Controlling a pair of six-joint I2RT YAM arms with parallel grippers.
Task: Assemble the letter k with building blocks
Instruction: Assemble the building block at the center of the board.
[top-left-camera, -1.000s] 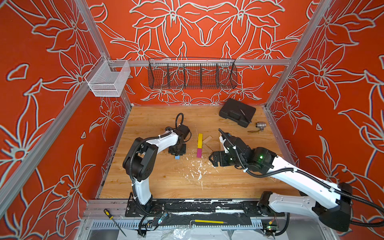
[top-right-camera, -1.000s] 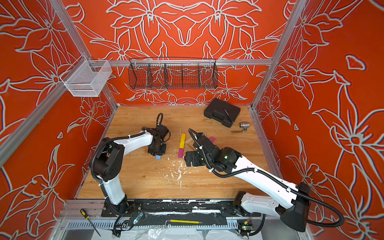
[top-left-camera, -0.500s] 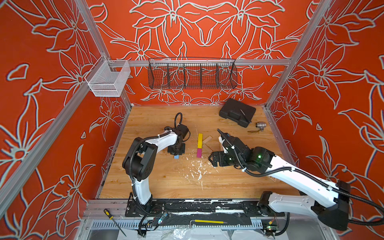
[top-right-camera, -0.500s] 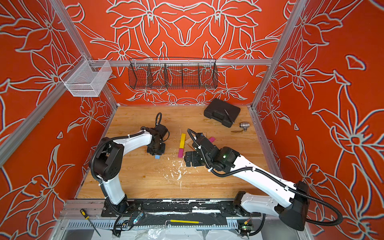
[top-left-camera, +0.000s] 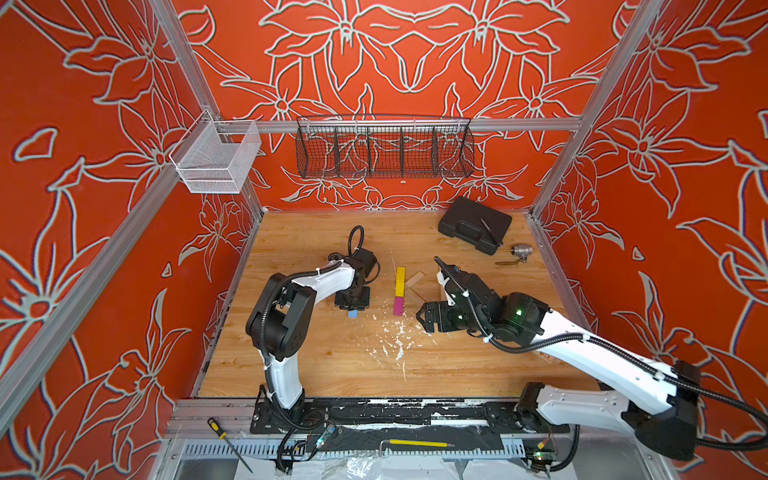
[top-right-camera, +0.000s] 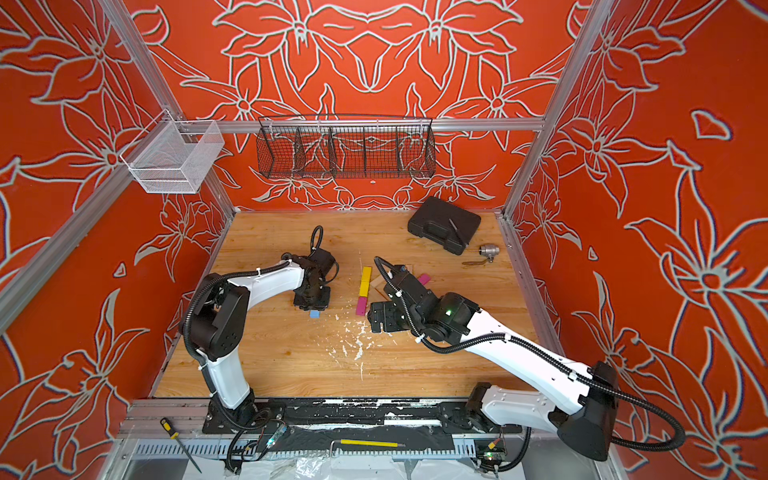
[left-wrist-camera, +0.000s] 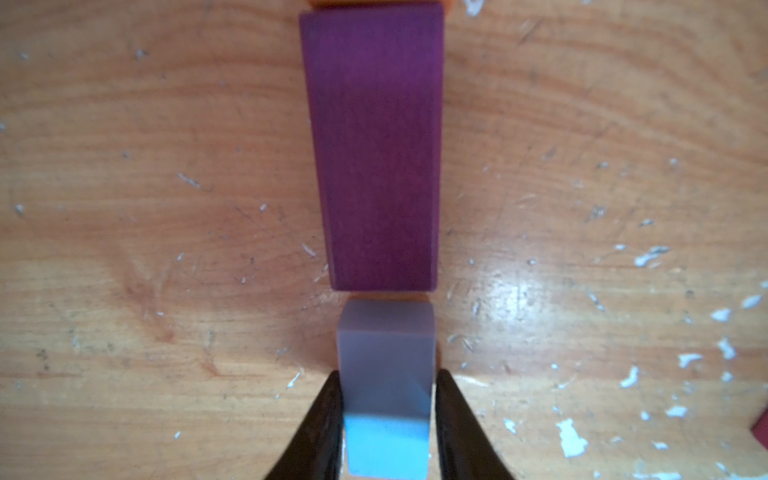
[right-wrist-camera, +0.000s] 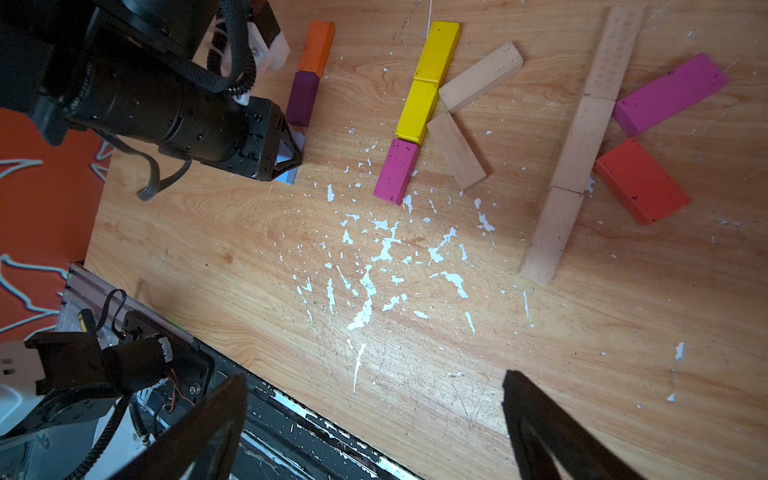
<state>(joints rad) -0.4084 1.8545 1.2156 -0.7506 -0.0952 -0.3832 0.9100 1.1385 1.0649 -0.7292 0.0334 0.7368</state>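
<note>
My left gripper (left-wrist-camera: 388, 415) is shut on a light blue block (left-wrist-camera: 386, 374) that lies flat on the table, a finger against each long side. That block sits end to end with a purple block (left-wrist-camera: 374, 145); an orange block (right-wrist-camera: 316, 48) continues the line. To the right, yellow blocks (right-wrist-camera: 436, 52), a magenta block (right-wrist-camera: 397, 170) and two slanted plain wood blocks (right-wrist-camera: 480, 77) form a K. Further right lie a line of wood blocks (right-wrist-camera: 582, 141), a second magenta block (right-wrist-camera: 669, 93) and a red block (right-wrist-camera: 642, 180). My right gripper (right-wrist-camera: 374, 415) hovers open and empty over the middle of the table.
A black case (top-left-camera: 473, 224) and a silver fitting (top-left-camera: 520, 250) lie at the back right. White flecks (top-left-camera: 395, 336) mark the table's middle. My right arm (top-left-camera: 498, 316) reaches across the table just right of the blocks. A black rail (top-left-camera: 374, 411) runs along the front.
</note>
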